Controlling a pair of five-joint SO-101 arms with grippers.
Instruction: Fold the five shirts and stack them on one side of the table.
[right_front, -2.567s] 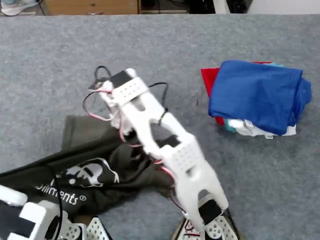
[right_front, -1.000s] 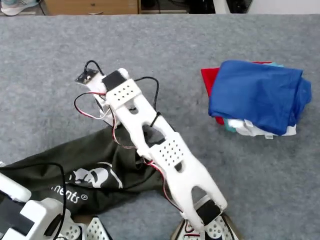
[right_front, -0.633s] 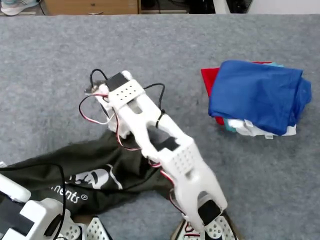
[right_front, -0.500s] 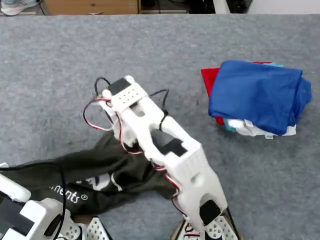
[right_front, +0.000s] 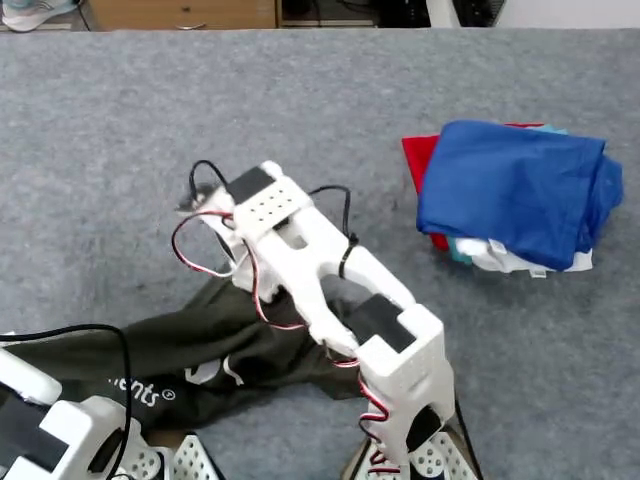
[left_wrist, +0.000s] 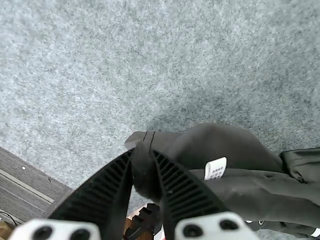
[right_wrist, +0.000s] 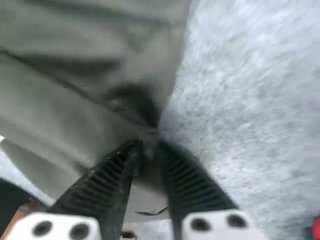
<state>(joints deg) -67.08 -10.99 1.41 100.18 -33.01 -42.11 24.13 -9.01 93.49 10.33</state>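
The right gripper (right_wrist: 147, 150) was opening at a fold of the one dark shirt (right_front: 170, 345), and the left gripper (left_wrist: 144, 172) pinched another bunch of it. That shirt lay crumpled at the lower left of the grey table (right_front: 120, 120). At the right sat one stack (right_front: 515, 195) of four folded shirts, blue on top.

Grey table (right_front: 330, 100); dark olive shirt (right_front: 200, 335), white print (right_front: 145, 390); blue shirt (right_front: 515, 185).
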